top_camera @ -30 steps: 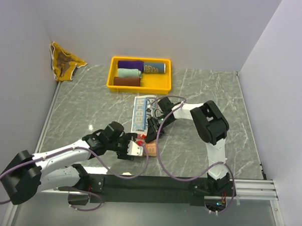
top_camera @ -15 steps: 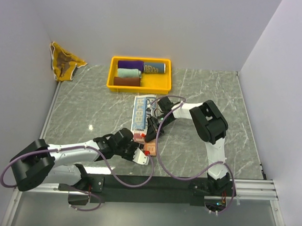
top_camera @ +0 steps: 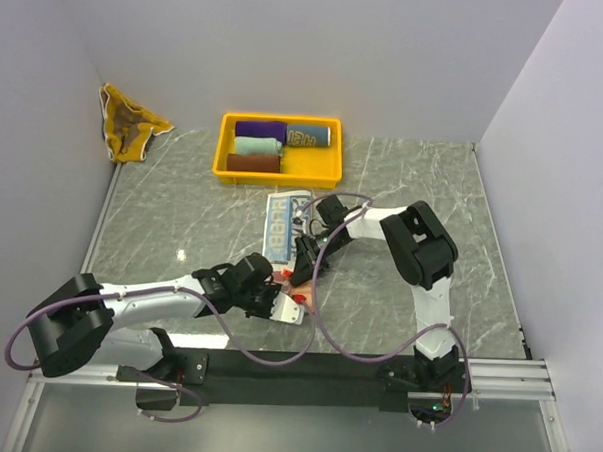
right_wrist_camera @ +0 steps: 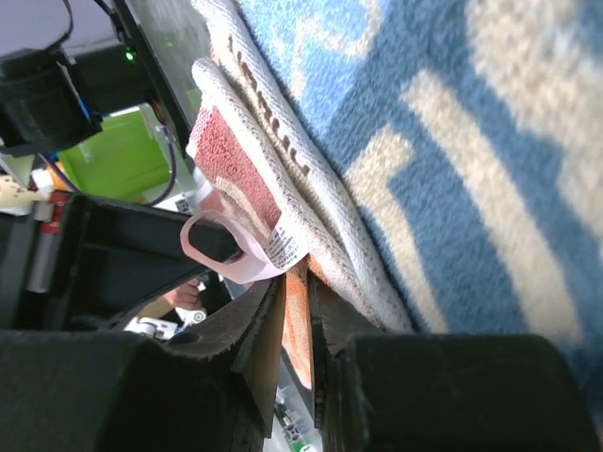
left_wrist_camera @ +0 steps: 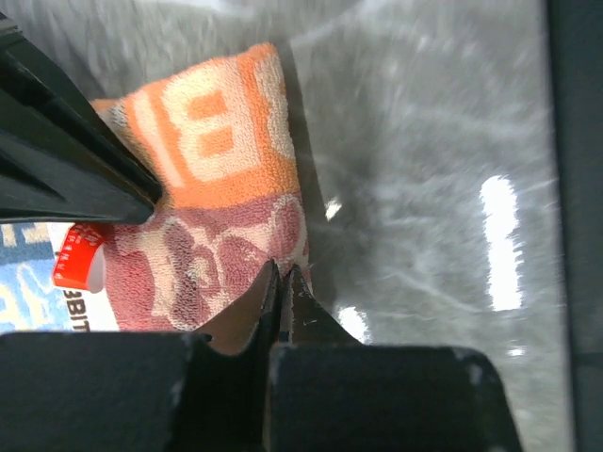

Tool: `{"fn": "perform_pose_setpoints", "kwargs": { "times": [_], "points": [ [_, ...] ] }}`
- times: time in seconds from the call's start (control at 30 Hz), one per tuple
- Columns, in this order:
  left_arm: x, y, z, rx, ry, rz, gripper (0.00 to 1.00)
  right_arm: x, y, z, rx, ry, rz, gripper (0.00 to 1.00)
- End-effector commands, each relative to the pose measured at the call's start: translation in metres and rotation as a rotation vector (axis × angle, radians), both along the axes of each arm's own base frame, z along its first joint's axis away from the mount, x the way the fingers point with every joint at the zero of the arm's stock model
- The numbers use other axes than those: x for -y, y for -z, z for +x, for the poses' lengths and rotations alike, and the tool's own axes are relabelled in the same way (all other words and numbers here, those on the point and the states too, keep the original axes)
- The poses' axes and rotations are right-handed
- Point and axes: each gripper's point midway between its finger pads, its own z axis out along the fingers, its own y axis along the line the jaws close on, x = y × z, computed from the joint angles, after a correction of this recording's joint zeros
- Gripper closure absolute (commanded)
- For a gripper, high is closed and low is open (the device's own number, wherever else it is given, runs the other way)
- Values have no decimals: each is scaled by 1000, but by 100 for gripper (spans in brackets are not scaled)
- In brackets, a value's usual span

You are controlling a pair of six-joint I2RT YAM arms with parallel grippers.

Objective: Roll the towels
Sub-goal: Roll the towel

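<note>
Left hand (left_wrist_camera: 284,275) pressing tightly together at a corner of the folded RABBIT towel (top_camera: 283,223), right hand (right_wrist_camera: 297,294) pinching its orange edge, mid-frame on the marbled tabletop (top_camera: 433,192)

The blue-grey lettered cloth towel (right_wrist_camera: 452,141) is looped terry, rough and matt. Its orange-and-pink folded end (left_wrist_camera: 217,179) has the same coarse nap. A pale ribbon loop (right_wrist_camera: 217,250) on it looks smooth and faintly shiny. The grey marbled worktop (left_wrist_camera: 424,188) is polished and glossy, catching bright glare. The jaws of the left gripper (left_wrist_camera: 283,275) look like matt black plastic. The yellow plastic tray (top_camera: 284,176) is smooth.
</note>
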Motion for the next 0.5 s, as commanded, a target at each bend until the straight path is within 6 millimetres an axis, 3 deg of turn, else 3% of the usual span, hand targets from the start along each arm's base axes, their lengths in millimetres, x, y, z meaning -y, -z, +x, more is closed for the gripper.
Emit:
{"fn": "perform_pose_setpoints", "kwargs": {
  "times": [0.0,0.13,0.27,0.37,0.47],
  "points": [
    [14,-25,-26,-184,1,-63,100,8,-7,8,140,12,-37,77],
    [17,-33,-40,-304,-25,-70,99,7,-38,11,193,-4,3,77],
    [17,-37,-43,-361,-37,-81,99,6,-69,29,290,25,36,77],
    [19,-39,-41,-389,-49,-92,99,6,-62,37,310,18,7,77],
    [22,-43,-36,-421,-71,-106,100,8,-38,34,261,-6,-35,76]
  ]
}}
